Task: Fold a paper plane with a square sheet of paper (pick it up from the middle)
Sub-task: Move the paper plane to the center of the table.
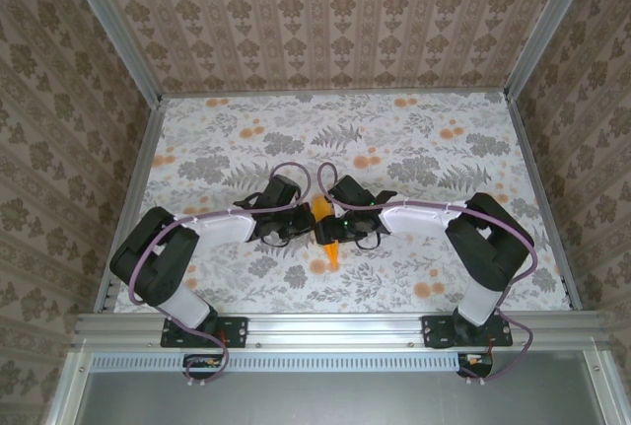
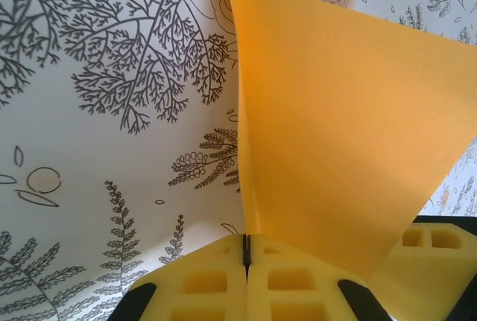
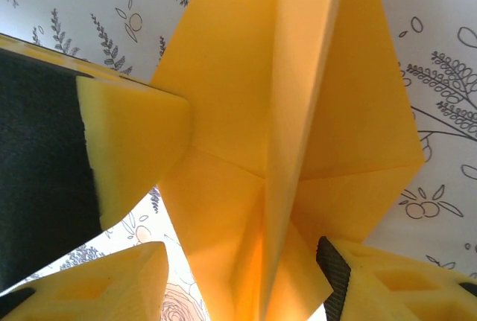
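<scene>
- Damask-patterned walls (image 1: 325,11) are enclosing a surface (image 1: 246,139) covered in a grey leaf print with small orange flower blotches.
- Both arms are reaching inward from the near edge and meeting around the middle of the surface, the left arm (image 1: 212,228) coming from the left and the right arm (image 1: 424,216) from the right.
- Between them the orange-yellow paper plane (image 1: 330,246) is sitting, its narrow tip pointing toward the near edge.
- In the left wrist view, the left hand (image 2: 246,250) is pressing its yellow fingers (image 2: 201,280) together with no gap, pinching an edge of the paper plane (image 2: 335,135), which is rising as a broad flap above them.
- In the right wrist view, the right hand (image 3: 246,284) is holding its fingers (image 3: 112,284) well apart, with the paper plane (image 3: 298,112) and its lengthwise centre crease passing between them.
- Whether those right fingers are pressing on the paper is not clear.
</scene>
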Action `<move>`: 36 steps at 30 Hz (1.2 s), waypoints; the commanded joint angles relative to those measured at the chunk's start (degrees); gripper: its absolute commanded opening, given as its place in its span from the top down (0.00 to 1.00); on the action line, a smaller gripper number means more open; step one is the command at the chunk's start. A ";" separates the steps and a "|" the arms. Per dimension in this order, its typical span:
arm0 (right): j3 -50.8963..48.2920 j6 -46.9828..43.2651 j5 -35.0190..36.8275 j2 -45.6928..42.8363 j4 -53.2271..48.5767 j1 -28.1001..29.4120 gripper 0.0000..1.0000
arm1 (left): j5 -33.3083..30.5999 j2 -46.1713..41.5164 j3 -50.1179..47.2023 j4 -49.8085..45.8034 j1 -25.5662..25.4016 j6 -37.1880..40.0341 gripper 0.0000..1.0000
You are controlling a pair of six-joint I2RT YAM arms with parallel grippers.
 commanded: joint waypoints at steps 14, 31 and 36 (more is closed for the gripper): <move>0.47 1.11 1.94 2.05 -2.60 0.38 0.76 | 1.18 0.85 -1.07 0.71 0.81 1.17 0.94; 5.83 -3.33 17.48 -1.09 -17.19 0.35 0.92 | -5.31 -13.68 -0.93 -14.17 6.84 4.22 0.48; 7.52 -3.72 19.80 -0.19 -19.76 0.36 0.92 | -8.72 -14.83 -2.25 -16.83 7.33 3.70 0.42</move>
